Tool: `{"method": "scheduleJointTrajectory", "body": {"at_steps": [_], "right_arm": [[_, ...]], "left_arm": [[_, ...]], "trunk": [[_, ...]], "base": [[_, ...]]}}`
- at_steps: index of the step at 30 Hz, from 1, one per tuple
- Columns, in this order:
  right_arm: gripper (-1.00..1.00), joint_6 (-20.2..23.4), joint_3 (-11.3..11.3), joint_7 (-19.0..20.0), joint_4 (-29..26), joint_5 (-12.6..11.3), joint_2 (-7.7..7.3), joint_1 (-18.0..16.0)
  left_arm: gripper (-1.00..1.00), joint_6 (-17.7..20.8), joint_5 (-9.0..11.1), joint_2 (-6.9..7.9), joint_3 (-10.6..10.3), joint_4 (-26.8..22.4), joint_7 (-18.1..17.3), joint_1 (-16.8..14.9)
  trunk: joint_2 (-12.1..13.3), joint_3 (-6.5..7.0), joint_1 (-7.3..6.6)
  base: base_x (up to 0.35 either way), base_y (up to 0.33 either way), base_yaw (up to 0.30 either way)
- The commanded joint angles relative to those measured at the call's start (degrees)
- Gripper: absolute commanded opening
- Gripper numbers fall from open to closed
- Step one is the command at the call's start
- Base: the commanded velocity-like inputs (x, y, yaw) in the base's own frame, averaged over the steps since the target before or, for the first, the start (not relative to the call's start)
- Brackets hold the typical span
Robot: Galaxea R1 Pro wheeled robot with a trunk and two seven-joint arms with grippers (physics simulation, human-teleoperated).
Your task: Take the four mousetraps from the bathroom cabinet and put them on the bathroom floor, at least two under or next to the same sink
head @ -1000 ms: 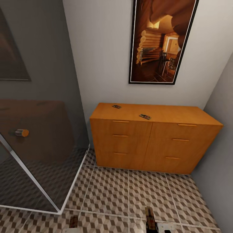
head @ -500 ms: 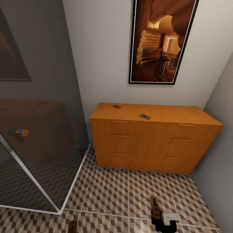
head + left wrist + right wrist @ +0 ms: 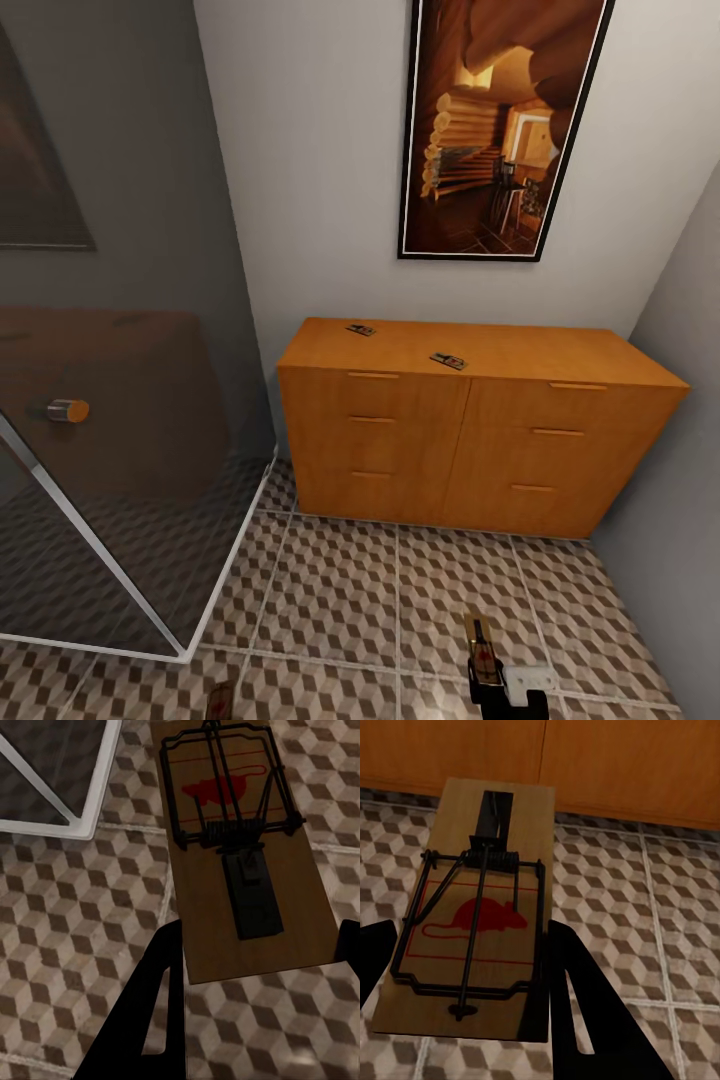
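Note:
The orange-brown cabinet (image 3: 450,440) stands against the far wall, and two mousetraps (image 3: 360,329) (image 3: 448,361) lie on its flat top. My right gripper (image 3: 487,675) is low over the bathroom floor (image 3: 330,580), shut on a third mousetrap (image 3: 480,907). That trap points toward the cabinet's drawers, between the dark fingers (image 3: 581,1012). In the left wrist view my left gripper (image 3: 259,964) is shut on the end of a fourth mousetrap (image 3: 236,847), which is held over the cube-pattern tiles. The tip of that trap (image 3: 220,702) shows at the head view's bottom edge.
A glass shower enclosure (image 3: 100,480) with a white frame fills the left side, and its corner (image 3: 82,817) lies close to the left-hand trap. A framed picture (image 3: 500,130) hangs above the cabinet. A grey wall (image 3: 680,500) closes the right side.
My right gripper has carried its mousetrap forward toward the cabinet, then eased back slightly. My left gripper with its trap has sunk lower in the head view.

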Motion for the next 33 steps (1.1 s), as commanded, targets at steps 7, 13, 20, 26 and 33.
{"method": "scheduleJointTrajectory", "body": {"at_steps": [7,13,20,26,33], "right_arm": [[-1.00,-0.22,-0.20,-0.30,0.09,0.48,0.14,-0.04],[-1.00,-0.23,-0.23,-0.46,0.09,0.48,0.14,-0.04],[-1.00,-0.26,-0.23,-0.61,0.08,0.48,0.19,-0.04],[-1.00,-0.23,-0.23,-0.66,0.09,0.48,0.19,-0.04],[-1.00,-0.23,-0.26,-0.67,0.08,0.48,0.19,-0.04]], "left_arm": [[-1.00,-0.33,0.52,0.21,-0.56,0.45,0.01,-0.09],[-1.00,-0.25,0.57,0.12,-0.56,0.55,0.01,-0.09],[-1.00,-0.24,0.60,0.07,-0.56,0.55,0.00,-0.09],[-1.00,-0.24,0.60,0.05,-0.56,0.55,0.00,-0.09],[-1.00,-0.24,0.60,0.03,-0.56,0.55,-0.01,-0.09]], "trunk": [[-0.03,-0.05,0.00],[-0.03,-0.05,0.00],[-0.03,-0.05,0.00],[-0.03,-0.12,0.00],[-0.03,-0.31,0.00]], "base": [[0.000,0.000,0.000],[0.000,0.000,0.000],[0.000,0.000,0.040],[0.000,0.000,0.239],[0.000,0.000,0.280]]}}
